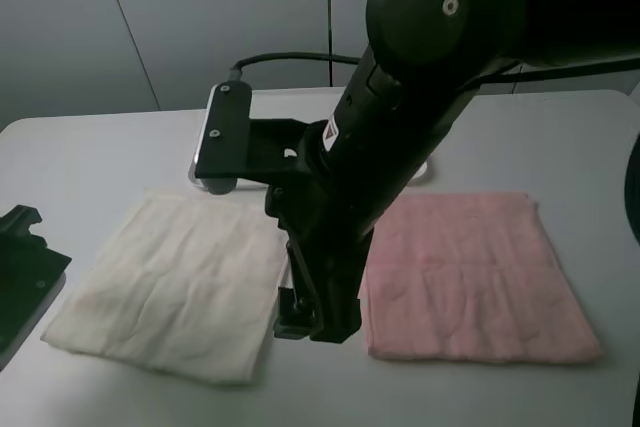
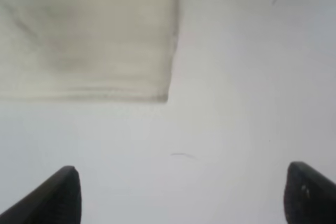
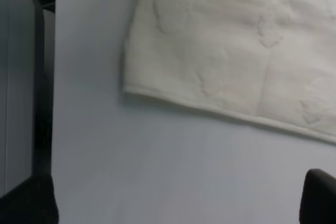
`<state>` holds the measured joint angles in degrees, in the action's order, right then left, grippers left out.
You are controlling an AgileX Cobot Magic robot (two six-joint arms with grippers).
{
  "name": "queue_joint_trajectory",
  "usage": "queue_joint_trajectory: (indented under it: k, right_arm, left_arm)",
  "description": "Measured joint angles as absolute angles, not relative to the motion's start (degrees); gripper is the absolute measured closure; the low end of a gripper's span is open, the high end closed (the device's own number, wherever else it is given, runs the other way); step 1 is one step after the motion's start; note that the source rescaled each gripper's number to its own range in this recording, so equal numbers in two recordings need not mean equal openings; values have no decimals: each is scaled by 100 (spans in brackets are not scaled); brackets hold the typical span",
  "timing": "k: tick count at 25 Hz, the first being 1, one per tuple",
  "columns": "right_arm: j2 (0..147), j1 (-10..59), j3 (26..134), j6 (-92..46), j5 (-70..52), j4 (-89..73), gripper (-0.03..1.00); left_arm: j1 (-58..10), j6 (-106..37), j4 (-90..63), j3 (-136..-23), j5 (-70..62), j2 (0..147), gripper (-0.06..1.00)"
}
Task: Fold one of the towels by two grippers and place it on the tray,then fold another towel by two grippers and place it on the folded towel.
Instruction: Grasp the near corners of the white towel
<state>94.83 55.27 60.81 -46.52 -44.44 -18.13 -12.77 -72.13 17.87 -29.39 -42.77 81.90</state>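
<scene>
One cream towel [image 1: 170, 282]; one pink towel [image 1: 475, 277], both flat; one tray [image 1: 285, 105] behind.

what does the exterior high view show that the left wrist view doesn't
Only exterior high: the pink towel lying flat, the tray behind, and a black arm reaching down between the two towels. Only left wrist: the left gripper, its fingertips wide apart over the bare table. Both: the cream towel, seen whole from above but only as a corner from the wrist, and the table.
</scene>
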Motion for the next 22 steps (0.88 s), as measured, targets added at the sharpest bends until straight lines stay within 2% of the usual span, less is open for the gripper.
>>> queue_joint_trajectory:
  k: [12, 22]
  right_arm:
    - [9753, 5706, 6093, -4414, -4198, -1753, -3]
    - [9753, 5720, 6093, -4390, -4232, -1753, -3]
  left_arm:
    - [-1277, -7213, 1834, -2597, -3018, 9035, -5]
    - [-1277, -7110, 2020, -2597, -2692, 9563, -5]
